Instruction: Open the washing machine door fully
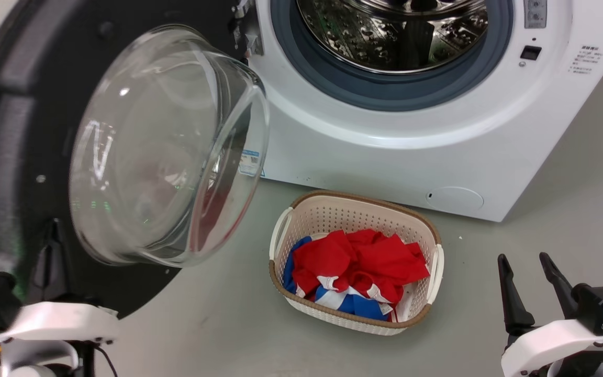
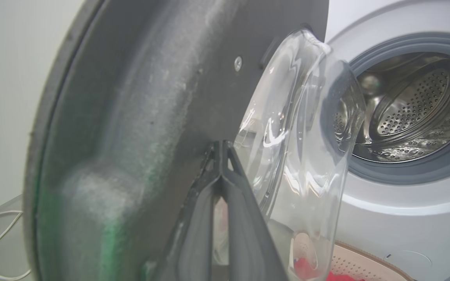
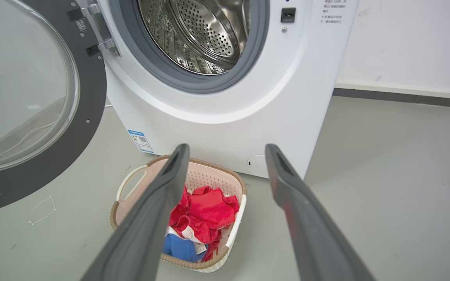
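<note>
Two left fingers (image 2: pixel 245 226), tips together, touch one washing machine door (image 2: pixel 131 117).

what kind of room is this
Probably a laundry area, perhaps a plain test room: a white front-loading washing machine with its door swung open, and a basket of red and blue clothes on a bare grey floor.

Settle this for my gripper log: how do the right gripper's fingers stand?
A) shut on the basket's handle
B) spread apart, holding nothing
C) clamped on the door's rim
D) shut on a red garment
B: in the right wrist view the right gripper has its two fingers well apart with nothing held between them, and the head view shows it off to the side of the laundry basket.
</note>
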### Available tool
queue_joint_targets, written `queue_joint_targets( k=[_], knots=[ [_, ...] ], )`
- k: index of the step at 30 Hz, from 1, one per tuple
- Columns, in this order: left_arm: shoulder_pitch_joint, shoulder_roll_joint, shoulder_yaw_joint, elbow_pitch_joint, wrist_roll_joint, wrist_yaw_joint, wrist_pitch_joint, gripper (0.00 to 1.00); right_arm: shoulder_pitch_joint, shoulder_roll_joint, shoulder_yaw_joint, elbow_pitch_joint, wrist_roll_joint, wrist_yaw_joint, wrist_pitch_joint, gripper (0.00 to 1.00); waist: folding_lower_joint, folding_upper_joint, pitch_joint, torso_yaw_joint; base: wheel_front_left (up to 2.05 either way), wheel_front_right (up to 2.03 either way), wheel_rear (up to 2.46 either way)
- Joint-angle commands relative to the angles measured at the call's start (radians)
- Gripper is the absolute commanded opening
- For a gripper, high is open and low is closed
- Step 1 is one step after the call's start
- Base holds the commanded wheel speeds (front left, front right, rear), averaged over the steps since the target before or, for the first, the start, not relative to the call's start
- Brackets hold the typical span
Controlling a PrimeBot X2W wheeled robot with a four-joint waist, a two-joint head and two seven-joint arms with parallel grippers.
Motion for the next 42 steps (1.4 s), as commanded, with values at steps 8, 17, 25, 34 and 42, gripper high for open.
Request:
queue_joint_targets(
  k=[8,17,25,34,42],
  knots=[
    [-0.085,0.079,0.131,0.161,-0.081,-0.054,-0.046,0.00,-0.037,0.001,-0.008,-0.013,-0.011,0.000,0.010,1.00,0.0000,0.0000,0.063,-0.022,0.00,0.00,0.00],
    [-0.196,0.172,0.217,0.397,-0.123,-0.149,-0.102,0.00,-0.059,0.001,-0.020,-0.031,-0.027,0.000,0.022,1.00,0.0000,0.0000,0.097,-0.024,0.00,0.00,0.00],
    [-0.285,0.221,0.215,0.538,-0.102,-0.199,-0.118,0.00,-0.058,0.001,-0.017,-0.041,-0.031,0.000,0.033,1.00,0.0000,0.0000,0.097,-0.027,0.00,0.00,0.00],
    [-0.230,0.152,0.212,0.495,-0.049,-0.180,-0.126,0.00,-0.033,0.001,-0.008,-0.012,-0.001,0.000,0.017,1.00,0.0000,0.0000,0.042,-0.035,0.00,0.00,0.00],
    [-0.063,0.047,0.149,0.334,0.039,-0.148,-0.125,0.00,-0.009,0.001,0.006,0.014,0.024,0.000,0.000,1.00,0.0000,0.0000,-0.031,-0.043,0.00,0.00,0.00]
  ],
)
